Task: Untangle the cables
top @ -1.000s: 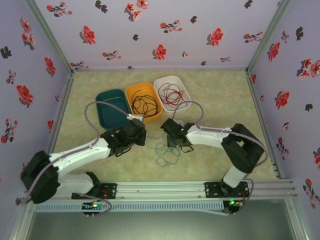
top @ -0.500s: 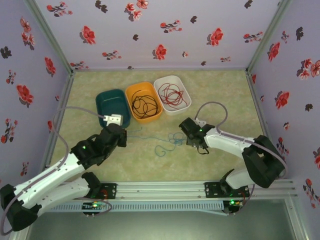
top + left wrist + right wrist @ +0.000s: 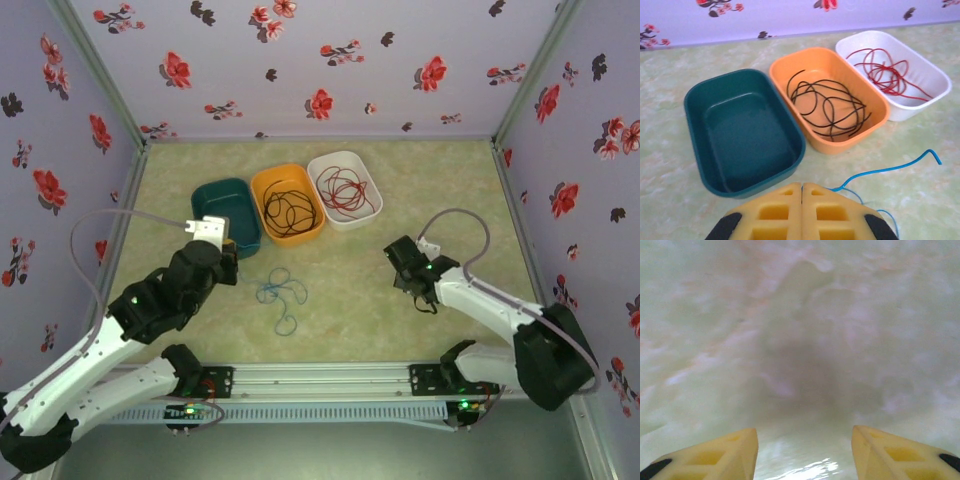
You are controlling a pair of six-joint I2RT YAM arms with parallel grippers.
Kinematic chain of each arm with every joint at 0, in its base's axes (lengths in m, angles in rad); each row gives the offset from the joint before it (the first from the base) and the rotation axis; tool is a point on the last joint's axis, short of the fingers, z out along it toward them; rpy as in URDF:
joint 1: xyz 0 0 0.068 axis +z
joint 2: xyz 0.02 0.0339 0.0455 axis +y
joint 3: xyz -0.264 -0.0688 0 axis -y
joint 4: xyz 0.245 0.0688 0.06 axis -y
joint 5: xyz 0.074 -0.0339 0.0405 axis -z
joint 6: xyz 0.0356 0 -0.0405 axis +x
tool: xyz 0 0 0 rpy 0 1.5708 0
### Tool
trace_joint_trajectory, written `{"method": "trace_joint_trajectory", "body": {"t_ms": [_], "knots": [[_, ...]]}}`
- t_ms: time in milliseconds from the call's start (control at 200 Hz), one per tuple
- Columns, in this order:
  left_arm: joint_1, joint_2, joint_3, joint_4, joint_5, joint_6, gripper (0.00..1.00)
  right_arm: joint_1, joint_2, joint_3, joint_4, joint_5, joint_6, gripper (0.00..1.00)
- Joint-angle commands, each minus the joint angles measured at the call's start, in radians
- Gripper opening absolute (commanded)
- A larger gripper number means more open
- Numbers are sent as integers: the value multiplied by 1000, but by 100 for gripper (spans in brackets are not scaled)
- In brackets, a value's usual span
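- Lying in thin, loose loops on the pale green tabletop (image 3: 450, 190), the blue cable (image 3: 280, 298) sits left of centre in the top external view, near the tubs but outside them. Three tubs stand side by side at the back: a teal tub (image 3: 225, 215), an orange tub (image 3: 262, 180) holding the coiled black cable (image 3: 290, 212), and a white tub (image 3: 335, 157) holding the tangled red cable (image 3: 345, 192). The left end effector (image 3: 224, 258) hangs just near of the teal tub. The right end effector (image 3: 400, 260) is over bare tabletop to the right, well apart from the blue cable.
- In the left wrist view the left end effector (image 3: 802, 186) has its yellow fingers pressed together. A bright blue strand (image 3: 890, 170) curves across the tabletop up to the right finger's edge; whether it is pinched I cannot tell. Beyond it, the black cable (image 3: 827, 107) loops over itself and the red cable (image 3: 885, 72) is bunched.
- In the right wrist view the right end effector (image 3: 802, 432) is spread, its fingers apart above blurred tabletop.
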Motion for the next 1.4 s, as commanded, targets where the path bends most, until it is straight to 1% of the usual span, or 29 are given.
{"method": "trace_joint_trajectory", "body": {"t_ms": [0,105,190,275,425,575,680,765,920,1125,1155,1205,1245,1355,1395], "knots": [[5,30,47,37,77,51,0,40,-91,-21,159,-106,-83,57],[5,59,71,57,86,62,0,128,-127,-13,229,-116,-128,63],[5,82,84,68,85,70,0,215,-108,-3,282,-111,-172,63],[5,105,95,69,84,67,0,291,-63,6,346,-122,-199,63],[5,129,111,65,80,64,0,381,68,26,494,-185,-222,64],[7,130,119,68,74,62,0,427,237,86,614,-253,-240,64],[8,130,123,67,68,62,0,451,341,149,647,-297,-262,63],[8,125,121,68,59,57,0,470,402,186,670,-311,-273,62],[11,115,120,74,55,62,0,472,493,220,694,-311,-273,61],[13,92,135,75,53,78,0,468,585,250,657,-225,-243,47],[12,89,138,73,51,82,0,464,591,252,643,-205,-235,42],[13,81,144,68,46,87,0,459,589,250,623,-176,-217,29],[13,76,151,60,39,92,0,455,577,238,614,-151,-204,21],[13,51,175,35,7,108,0,440,513,196,548,-12,-151,5],[13,39,182,28,-13,112,0,430,484,180,512,44,-135,0]]}}
